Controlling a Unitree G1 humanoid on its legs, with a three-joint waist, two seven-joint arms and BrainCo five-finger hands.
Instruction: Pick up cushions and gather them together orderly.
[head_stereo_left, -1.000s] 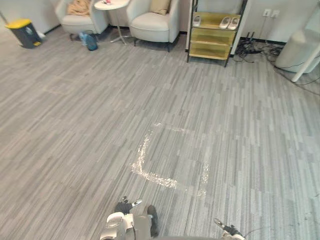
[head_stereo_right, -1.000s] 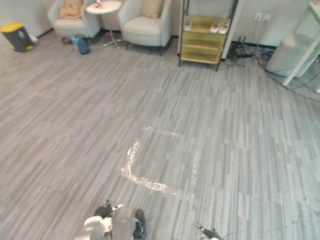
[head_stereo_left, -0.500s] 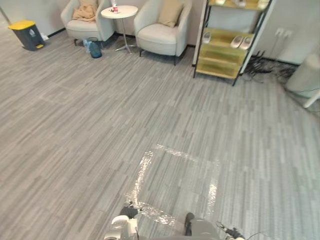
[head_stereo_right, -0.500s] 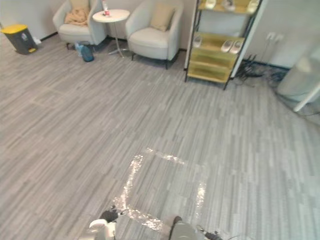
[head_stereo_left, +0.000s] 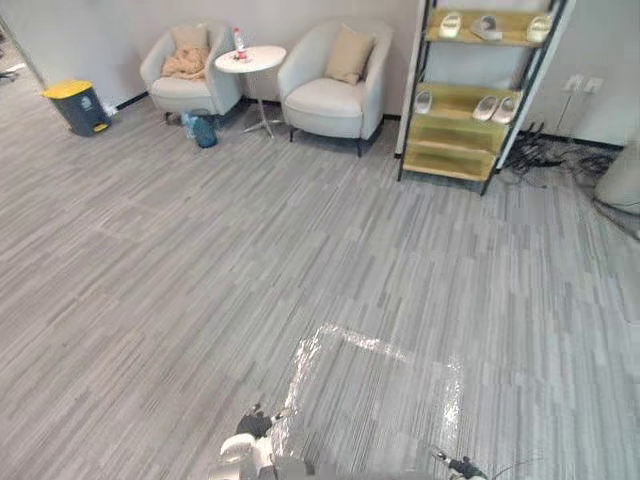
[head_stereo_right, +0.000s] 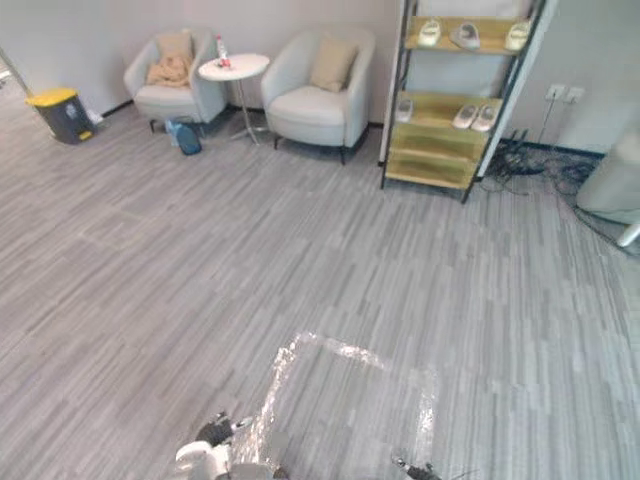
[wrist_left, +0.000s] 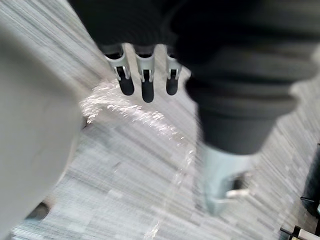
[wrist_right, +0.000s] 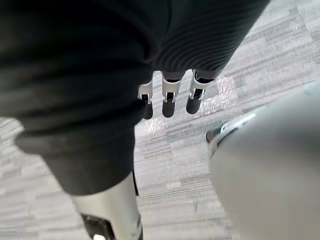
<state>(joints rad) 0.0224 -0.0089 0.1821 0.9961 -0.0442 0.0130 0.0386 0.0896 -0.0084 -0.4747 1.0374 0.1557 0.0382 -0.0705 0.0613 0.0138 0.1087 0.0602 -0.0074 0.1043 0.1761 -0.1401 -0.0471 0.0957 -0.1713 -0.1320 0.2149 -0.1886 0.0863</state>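
Observation:
A tan cushion leans upright against the back of the right-hand pale armchair by the far wall. The left armchair holds a second tan cushion with a crumpled tan cloth in front of it. Both chairs are far across the floor from me. My left hand hangs over the grey floor with straight fingers and nothing in it. My right hand hangs the same way, open and holding nothing.
A round white side table with a bottle stands between the chairs, a blue bag at its foot. A yellow-lidded bin sits far left. A wooden shoe shelf and cables are far right. Shiny tape marks a square nearby.
The whole picture has shifted: the camera has tilted up, so the chairs, table and shelf sit lower in the frame and more wall shows. No object has moved.

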